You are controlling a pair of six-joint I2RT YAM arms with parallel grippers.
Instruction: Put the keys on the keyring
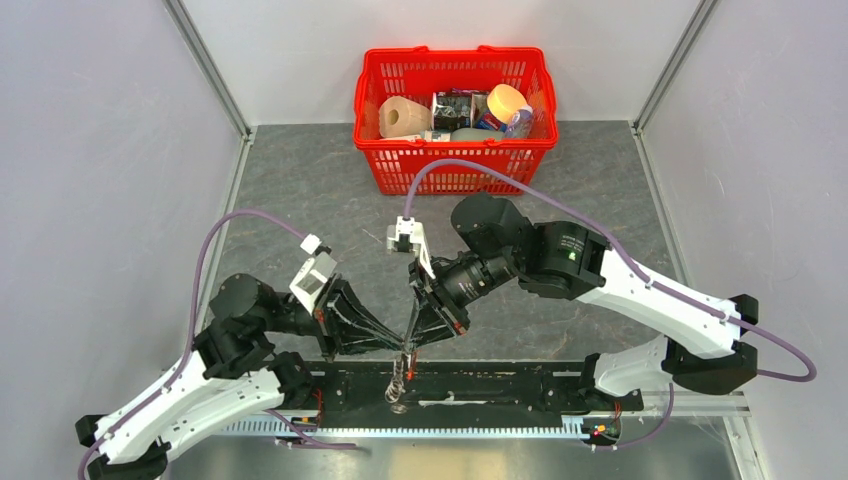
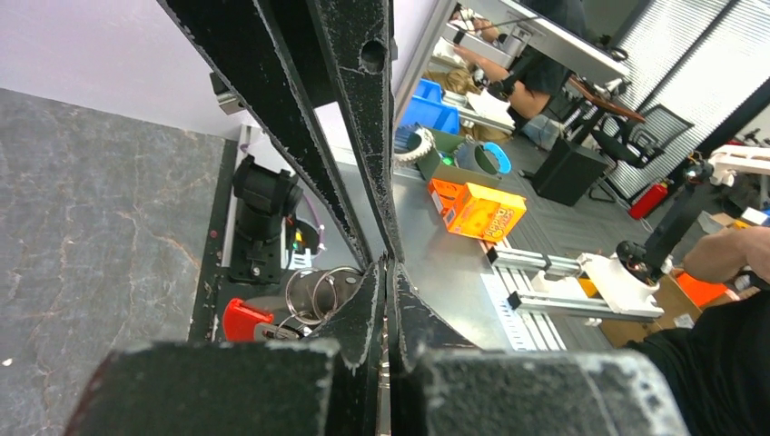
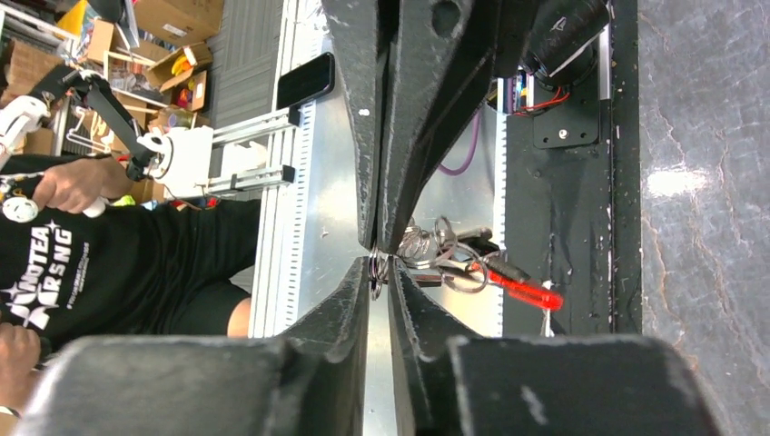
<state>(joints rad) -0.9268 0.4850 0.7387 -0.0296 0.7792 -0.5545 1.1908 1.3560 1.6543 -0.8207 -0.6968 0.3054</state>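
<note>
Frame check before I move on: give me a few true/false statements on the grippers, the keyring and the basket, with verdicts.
1. The right gripper is shut on a ring of the keyring. True.
2. The left gripper is wide open. False: its fingers are pressed together.
3. The keyring lies inside the red basket. False: it hangs where the two grippers' tips meet, well away from the basket.
4. The basket holds a paper roll. True.

The keyring [image 3: 518, 287] shows a bright red strap and silvery rings, the tabletop [image 1: 300, 190] is veined grey, and the upper-centre basket [image 1: 455, 160] is red lattice.
</note>
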